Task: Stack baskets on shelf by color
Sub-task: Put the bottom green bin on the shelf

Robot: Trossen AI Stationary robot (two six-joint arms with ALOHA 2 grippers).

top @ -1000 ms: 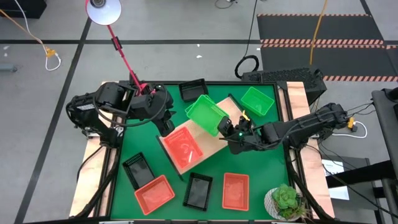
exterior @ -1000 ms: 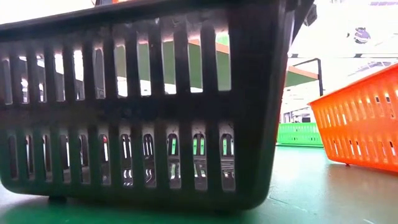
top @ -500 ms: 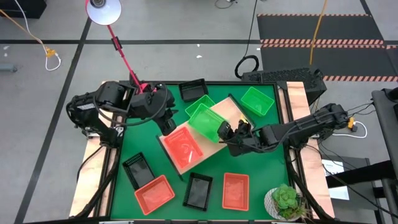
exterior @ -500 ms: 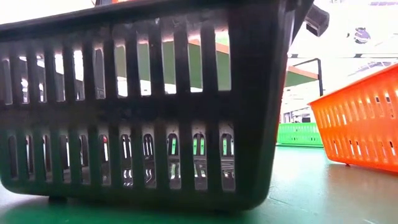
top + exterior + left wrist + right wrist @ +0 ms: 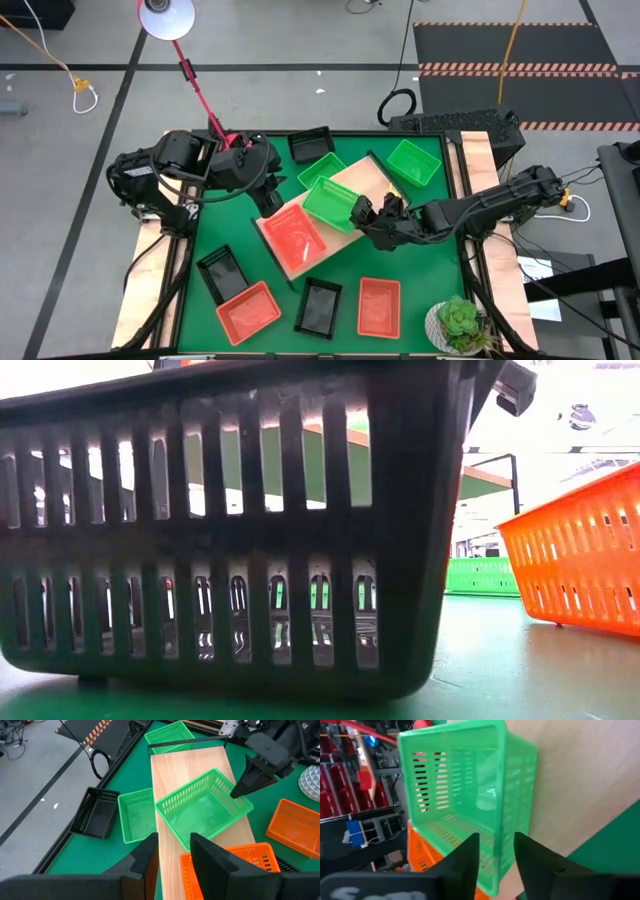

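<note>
The shelf (image 5: 372, 180) is a light wooden board lying slantwise in the middle of the green table. An orange basket (image 5: 295, 237) stands on its near end. My right gripper (image 5: 360, 212) is letting go of a green basket (image 5: 328, 200) that sits low on the board beside the orange one; this basket also shows in the left wrist view (image 5: 202, 810). My left gripper (image 5: 175, 857) hovers over the board's left side, slightly open and empty. Two more green baskets (image 5: 318, 167) (image 5: 413, 162) rest on the table by their bottoms. My right gripper is opening on the green basket at one short side wall (image 5: 496, 851), one finger inside the basket and one outside. The fingers (image 5: 246, 784) come slanting down from the table's right side. The basket lies almost level on the board, open side up.
A black basket (image 5: 310, 143) stands at the far edge. Black (image 5: 222, 270) (image 5: 318, 305) and orange (image 5: 248, 308) (image 5: 378, 305) baskets stand along the near side. A white plant pot (image 5: 460, 322) is at the near right corner. A red-stemmed lamp (image 5: 168, 18) stands at the far left.
My right gripper has come down and a little toward the table's near side with the green basket. The basket was tipped up above the board and now lies almost flat on it, next to the orange basket.
</note>
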